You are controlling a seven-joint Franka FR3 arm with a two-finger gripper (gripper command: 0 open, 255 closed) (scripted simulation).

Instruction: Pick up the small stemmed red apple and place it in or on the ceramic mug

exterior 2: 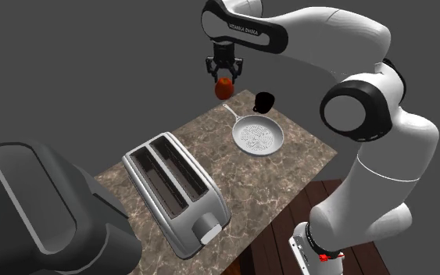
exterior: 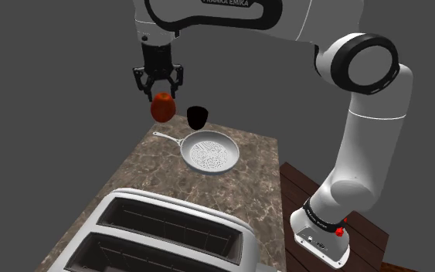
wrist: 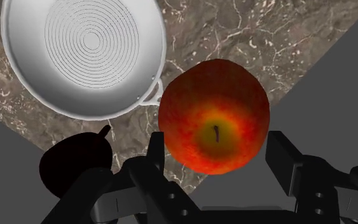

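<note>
The black gripper [exterior: 160,93] is clasping the round, glossy red apple [exterior: 161,107] between its jaws, holding it in the air over the far edge of the veined brown stone counter [exterior: 254,181], just beside the mug [exterior: 198,117]. The mug is showing as a flat black shape, its material unreadable, and the gripper is hiding its lower part in the wrist view. A pale round pan [exterior: 211,152] with concentric grooves is lying nearby.

**Apple aloft, mug on counter**

Red apple [wrist: 213,116], yellow-orange around its short stem, is clasped in the gripper [exterior: 160,93] with its stem end facing the hand. Near-black mug [exterior: 197,117], seemingly upright, stands on the countertop [exterior: 154,170], near and lower.
</note>
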